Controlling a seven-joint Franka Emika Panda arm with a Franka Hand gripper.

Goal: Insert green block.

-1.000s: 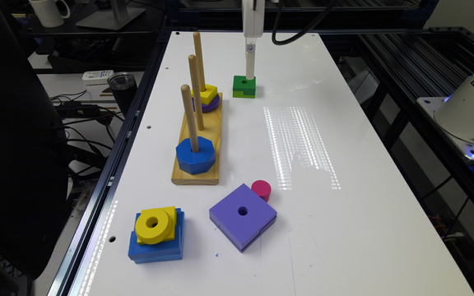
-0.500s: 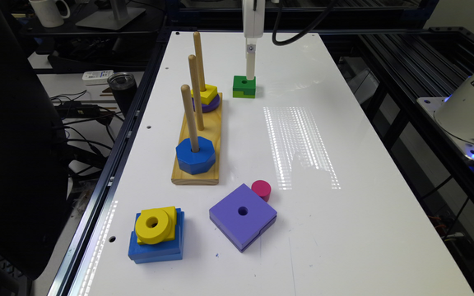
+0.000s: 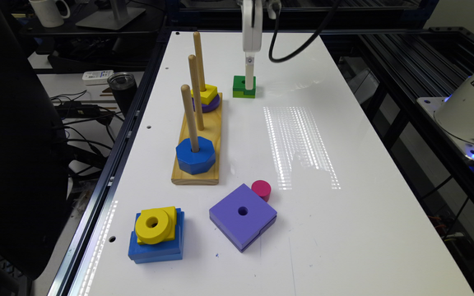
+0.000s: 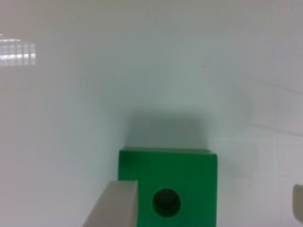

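Blue and yellow pieces (image 3: 156, 232) sit stacked at the lower left of the exterior view, with the purple square (image 3: 243, 216) and a pink cylinder (image 3: 261, 190) touching it just to their right. Beyond them stands the wooden base (image 3: 198, 164) with three pegs: a blue octagon (image 3: 194, 155) on the nearest, the middle peg (image 3: 194, 90) bare, and yellow over purple on the farthest.

The green block (image 3: 244, 86) lies flat on the white table (image 3: 344, 230) in the upper middle, just right of the far end of the base. The gripper (image 3: 249, 76) hangs right over it.

In the wrist view the fingers (image 4: 116, 205) are apart, but one overlaps a corner of the block while the other stands well clear of the opposite side. The grasp looks off-centre. If the gripper descends like this, that finger may land on the block's top instead of beside it. Closing could also shove the block sideways or twist it. A crooked hold would then make its hole miss a peg.
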